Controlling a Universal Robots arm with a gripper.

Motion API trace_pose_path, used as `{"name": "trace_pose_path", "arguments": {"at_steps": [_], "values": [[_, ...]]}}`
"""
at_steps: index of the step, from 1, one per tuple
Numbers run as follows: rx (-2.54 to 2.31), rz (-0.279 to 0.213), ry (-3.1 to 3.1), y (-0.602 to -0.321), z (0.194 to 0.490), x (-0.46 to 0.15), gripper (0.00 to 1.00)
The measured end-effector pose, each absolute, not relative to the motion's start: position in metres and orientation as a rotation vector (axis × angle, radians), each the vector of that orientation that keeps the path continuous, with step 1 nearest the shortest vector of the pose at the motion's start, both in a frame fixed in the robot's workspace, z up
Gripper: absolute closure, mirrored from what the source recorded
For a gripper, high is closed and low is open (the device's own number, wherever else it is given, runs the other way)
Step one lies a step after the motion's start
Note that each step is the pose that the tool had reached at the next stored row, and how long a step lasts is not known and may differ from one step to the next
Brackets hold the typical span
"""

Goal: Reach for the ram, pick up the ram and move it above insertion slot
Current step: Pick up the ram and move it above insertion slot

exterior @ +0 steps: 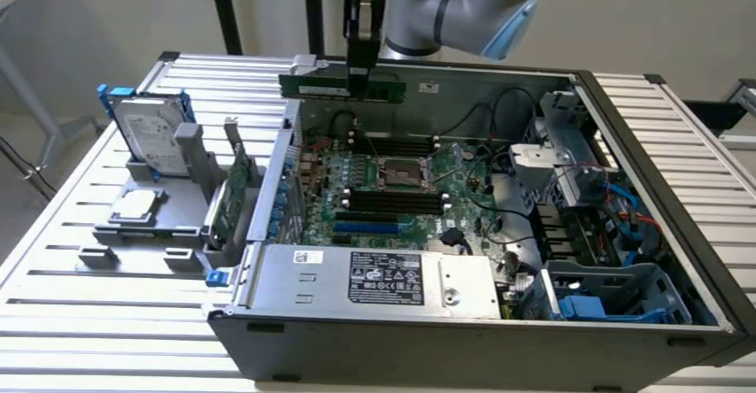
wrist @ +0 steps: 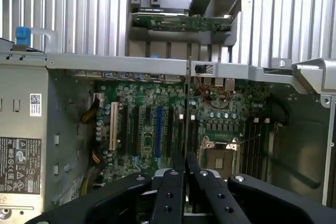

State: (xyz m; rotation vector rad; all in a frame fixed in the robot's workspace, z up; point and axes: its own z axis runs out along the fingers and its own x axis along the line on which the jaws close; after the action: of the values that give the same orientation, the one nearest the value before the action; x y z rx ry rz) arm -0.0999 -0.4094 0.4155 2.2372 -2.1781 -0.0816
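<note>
Hanging over the open computer case [exterior: 473,340], the gripper [exterior: 359,67] is clamped on the ram [exterior: 343,87], its two dark fingers [wrist: 173,192] pressed together on the stick's upper edge. The ram sits level and edge-down, well in from the case's far rim and clearly higher than the motherboard [exterior: 390,189] inside. The black memory slots [exterior: 396,200] lie on that board, below the ram, beside the processor socket [exterior: 402,173].

The risk from this position looks to be mostly one of alignment. The stick is held near its middle by a narrow pinch, so any tilt along its length could bring one end down first and catch it on the case wall or on the cables [exterior: 497,114] running near the drive cage [exterior: 567,158]. A slight twist in the grip would also leave the lower edge crossing a slot rather than lying along it. Since the hold is only on a thin edge, a knock against the case rim could shift the stick between the fingers.

The ram itself is a long, thin green board with a row of dark chips and a small pale label near one end. In the wrist view it appears edge-on as a fine dark line [wrist: 188,124] rising from between the fingers over the motherboard.
</note>
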Motion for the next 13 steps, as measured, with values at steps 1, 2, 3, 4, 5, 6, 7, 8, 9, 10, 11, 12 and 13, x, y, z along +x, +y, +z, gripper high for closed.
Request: {"name": "trace_pose_path", "arguments": {"at_steps": [1,2,3,4,5,6,7,8,9,10,11,12,13], "values": [[2.237,-0.081,-2.178,-0.407,0.415,-0.097,0.87],[2.237,-0.081,-2.178,-0.405,0.415,-0.094,0.87],[2.237,-0.081,-2.178,-0.403,0.415,-0.09,0.87],[2.237,-0.082,-2.178,-0.402,0.415,-0.087,0.87],[2.237,-0.081,-2.178,-0.4,0.414,-0.083,0.87],[2.237,-0.082,-2.178,-0.398,0.414,-0.079,0.87],[2.237,-0.081,-2.178,-0.396,0.413,-0.075,0.87],[2.237,-0.082,-2.178,-0.395,0.413,-0.071,0.87],[2.237,-0.081,-2.178,-0.393,0.412,-0.067,0.87],[2.237,-0.081,-2.178,-0.391,0.412,-0.063,0.87],[2.237,-0.082,-2.178,-0.39,0.411,-0.059,0.87],[2.237,-0.081,-2.178,-0.388,0.411,-0.055,0.87],[2.237,-0.081,-2.178,-0.386,0.41,-0.052,0.87]]}}
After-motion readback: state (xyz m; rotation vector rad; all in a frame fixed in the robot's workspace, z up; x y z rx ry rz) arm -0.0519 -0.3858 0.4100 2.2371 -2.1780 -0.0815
